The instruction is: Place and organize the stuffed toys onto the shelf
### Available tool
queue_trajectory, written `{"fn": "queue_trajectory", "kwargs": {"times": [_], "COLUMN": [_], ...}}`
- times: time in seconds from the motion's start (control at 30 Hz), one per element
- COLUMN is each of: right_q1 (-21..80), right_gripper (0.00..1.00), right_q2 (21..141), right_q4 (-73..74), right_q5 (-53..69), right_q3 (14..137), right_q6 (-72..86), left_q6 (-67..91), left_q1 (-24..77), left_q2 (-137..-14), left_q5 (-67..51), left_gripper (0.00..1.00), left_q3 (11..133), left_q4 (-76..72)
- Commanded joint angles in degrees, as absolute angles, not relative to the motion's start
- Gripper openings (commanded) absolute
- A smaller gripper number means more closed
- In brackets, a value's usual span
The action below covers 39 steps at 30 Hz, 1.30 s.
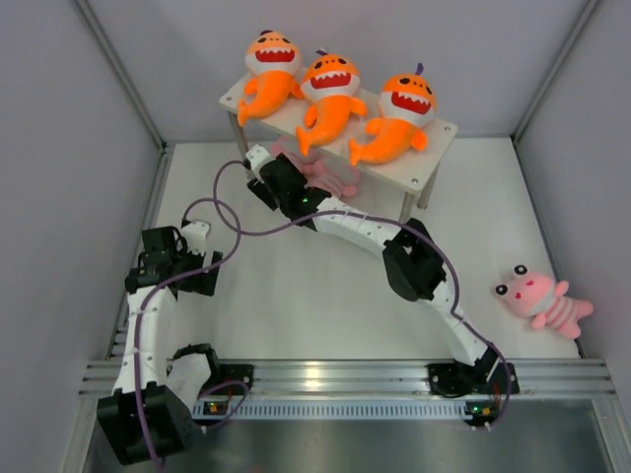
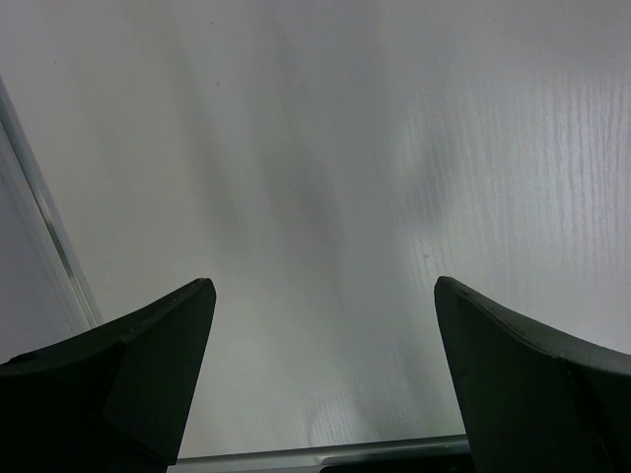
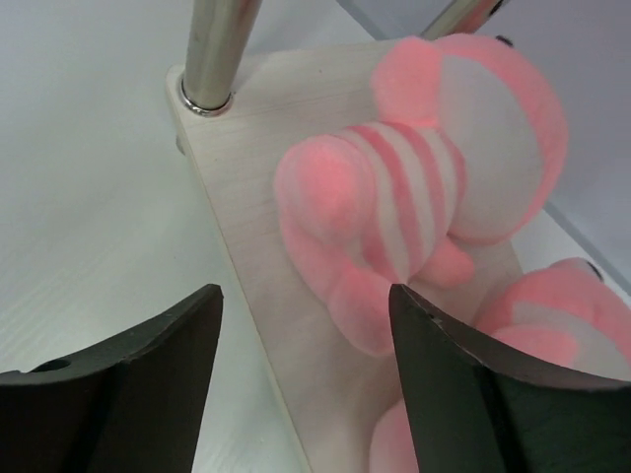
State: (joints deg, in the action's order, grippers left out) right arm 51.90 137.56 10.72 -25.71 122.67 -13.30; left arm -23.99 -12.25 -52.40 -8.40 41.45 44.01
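My left claw (image 2: 325, 291) hangs wide open over the worktop (image 2: 394, 148), gripping nothing. My right claw (image 3: 304, 296) is spread wide too, at the lower board (image 3: 246, 187) of the shelf (image 1: 436, 144). A pink striped plush (image 3: 394, 187) lies there just past its fingers; whether they touch it I cannot tell. A second pink plush (image 3: 562, 315) lies beside it. Three orange shark plushes (image 1: 330, 97) sit along the top tier. A third pink plush (image 1: 540, 299) lies on the worktop at the right, well apart from the shelf.

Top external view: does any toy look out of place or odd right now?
One pink striped plush lies alone on the table at right, away from the shelf. The three orange sharks line the top tier; two pink plushes lie on the lower tier before the open right claw.
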Motion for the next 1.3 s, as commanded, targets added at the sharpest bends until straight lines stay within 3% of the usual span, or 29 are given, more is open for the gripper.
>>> {"fn": "queue_trajectory", "kwargs": {"times": [0.0,0.13,0.43,0.67,0.9,1.1,1.27], "right_q1": [54.22,57.03,63.54,64.34,63.99,61.09,43.65], "right_gripper": [0.70,0.79,0.80,0.78,0.77,0.78,0.80], "right_q2": [124.13,115.86,92.66,76.66,65.84,61.01,56.79], "right_q4": [7.03,12.71,34.35,39.72,49.91,59.05,62.76], "right_q5": [-21.36,-17.76,-4.40,-10.53,-18.89,-21.96,-21.63], "right_q3": [118.75,112.42,90.90,71.22,65.57,60.12,57.93], "right_q6": [-16.51,-19.33,-11.97,-0.80,10.26,20.89,25.84], "left_q6": [-24.35,-24.43,-24.87,-24.87,-25.05,-25.05,-24.87], "left_q1": [-12.66,-12.57,-12.57,-12.57,-12.48,-12.57,-12.57], "left_q2": [-52.03,-51.15,-49.84,-48.43,-48.08,-48.51,-48.69], "left_q5": [-9.49,-9.58,-10.72,-11.07,-11.43,-11.86,-11.34], "left_gripper": [0.99,0.99,0.99,0.99,0.99,0.99,0.99], "left_q3": [41.48,41.48,41.57,41.48,41.57,41.75,41.75], "left_q4": [43.07,42.98,43.07,43.07,43.07,43.07,43.07]}}
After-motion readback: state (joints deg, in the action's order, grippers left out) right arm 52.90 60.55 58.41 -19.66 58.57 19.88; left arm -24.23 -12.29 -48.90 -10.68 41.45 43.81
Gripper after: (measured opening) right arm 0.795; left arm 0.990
